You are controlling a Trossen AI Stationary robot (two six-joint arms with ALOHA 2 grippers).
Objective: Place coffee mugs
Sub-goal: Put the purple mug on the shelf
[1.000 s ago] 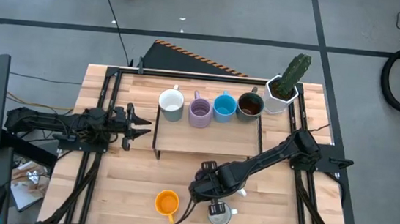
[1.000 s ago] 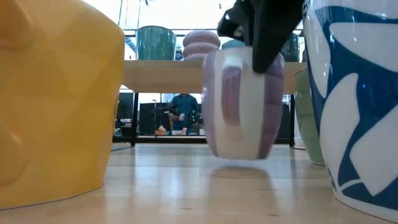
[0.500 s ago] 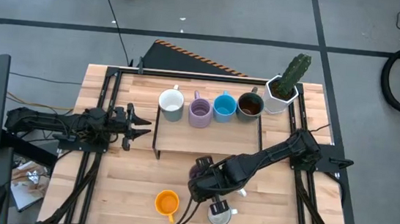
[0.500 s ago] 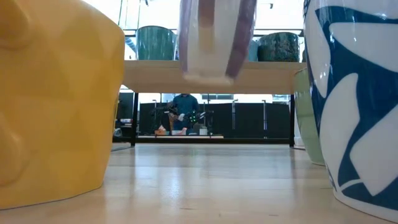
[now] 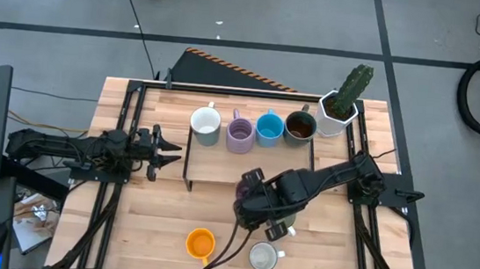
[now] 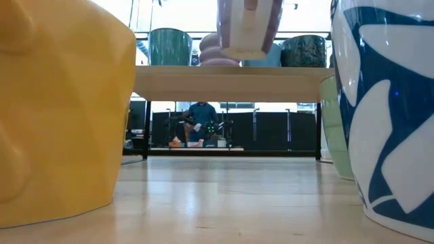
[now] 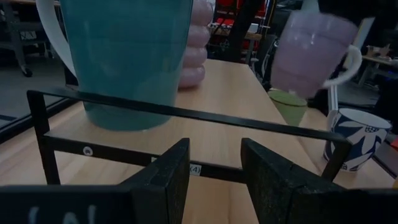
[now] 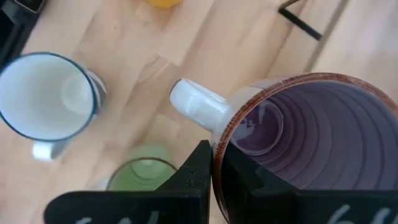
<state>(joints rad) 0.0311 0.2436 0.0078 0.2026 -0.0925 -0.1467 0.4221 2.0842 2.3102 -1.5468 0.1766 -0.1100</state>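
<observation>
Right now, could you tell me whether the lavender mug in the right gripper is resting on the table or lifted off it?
Lifted. The low view shows the lavender mug hanging above the table, and the right gripper pinches its rim.

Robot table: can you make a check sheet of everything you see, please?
Surface: wooden table with a raised shelf.
Job's things: four mugs on the shelf; lavender mug held in the air; orange mug, white mug and green mug on the table.
Clutter: cactus planter.
Grippers: right gripper shut on the lavender mug's rim; left gripper open, waiting at the left side.
Cables: cable on the floor.
Surroundings: grey floor; a person far behind.
</observation>
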